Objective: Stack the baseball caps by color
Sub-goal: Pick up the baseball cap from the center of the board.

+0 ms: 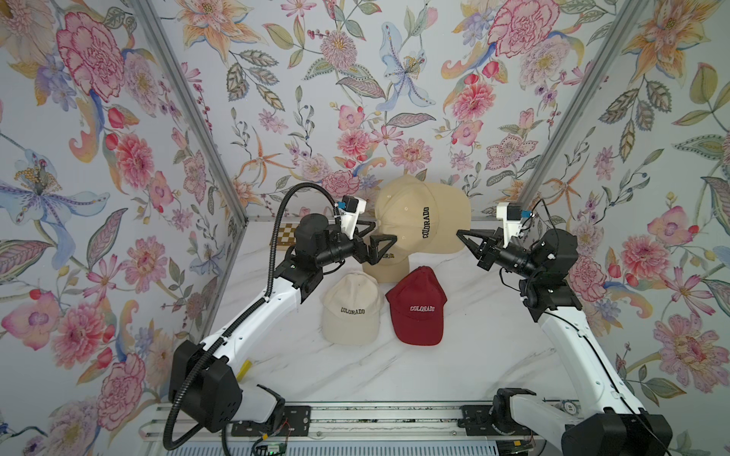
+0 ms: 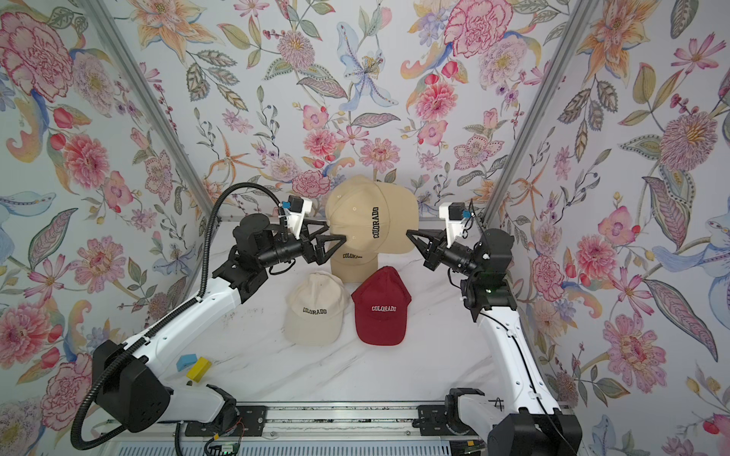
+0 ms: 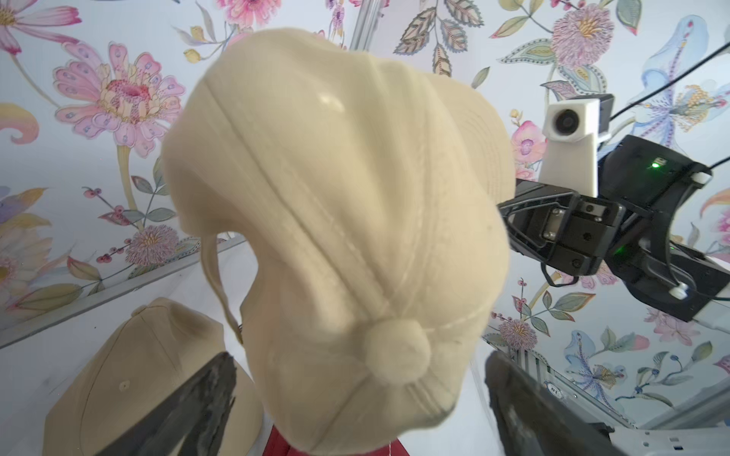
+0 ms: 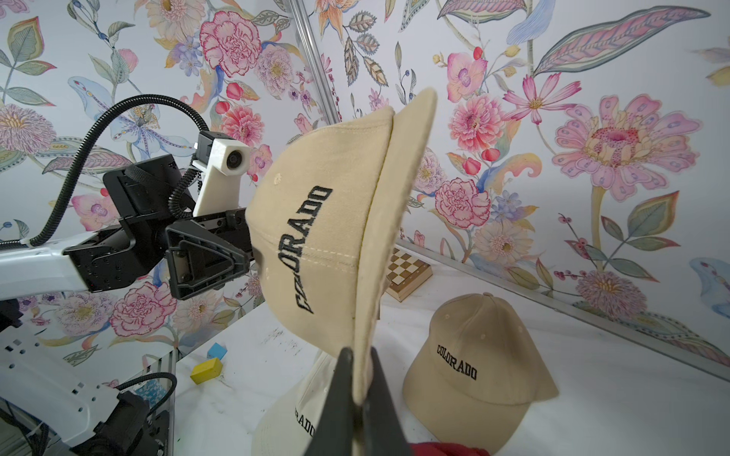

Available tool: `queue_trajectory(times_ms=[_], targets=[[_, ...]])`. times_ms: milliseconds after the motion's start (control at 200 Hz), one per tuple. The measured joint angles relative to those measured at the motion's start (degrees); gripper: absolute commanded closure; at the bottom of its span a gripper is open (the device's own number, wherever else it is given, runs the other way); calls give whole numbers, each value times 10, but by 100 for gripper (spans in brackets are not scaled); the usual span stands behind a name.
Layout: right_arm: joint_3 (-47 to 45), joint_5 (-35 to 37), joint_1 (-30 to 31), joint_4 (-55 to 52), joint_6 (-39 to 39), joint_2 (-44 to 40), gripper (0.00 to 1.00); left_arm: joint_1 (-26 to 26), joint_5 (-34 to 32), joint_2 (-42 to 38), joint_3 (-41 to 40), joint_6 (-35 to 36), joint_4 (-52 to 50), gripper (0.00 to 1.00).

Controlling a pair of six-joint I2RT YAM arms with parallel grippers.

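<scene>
Right gripper [image 1: 460, 233]: I see it clamped on tan cap [image 1: 422, 215] brim, mid-frame.
Left gripper [image 1: 385, 231]: jaws apart at crown.
Lower centre: second tan cap [image 1: 389, 272], cream cap [image 1: 351, 312], red cap [image 1: 416, 312].
Chessboard [image 1: 286, 235]: half-hidden behind left arm [image 1: 253, 316].

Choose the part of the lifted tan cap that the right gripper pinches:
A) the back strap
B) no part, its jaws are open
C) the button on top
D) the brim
D: in the right wrist view the right gripper is shut on the edge of the brim of the lifted tan cap.
</scene>
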Motion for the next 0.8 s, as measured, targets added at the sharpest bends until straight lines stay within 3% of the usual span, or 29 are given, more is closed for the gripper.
queue_trajectory(times_ms=[155,405,666,801], targets=[[0,0,10,-1,-3,2,100,1,54,-3,-22,-38,86,0],[0,1,19,-1,-12,12,100,2,87,-2,-30,-59,128,4],[0,12,21,-7,-19,25,100,6,103,-3,-33,-76,142,41],[4,28,21,-17,-20,34,100,10,107,-3,-36,-78,146,54]])
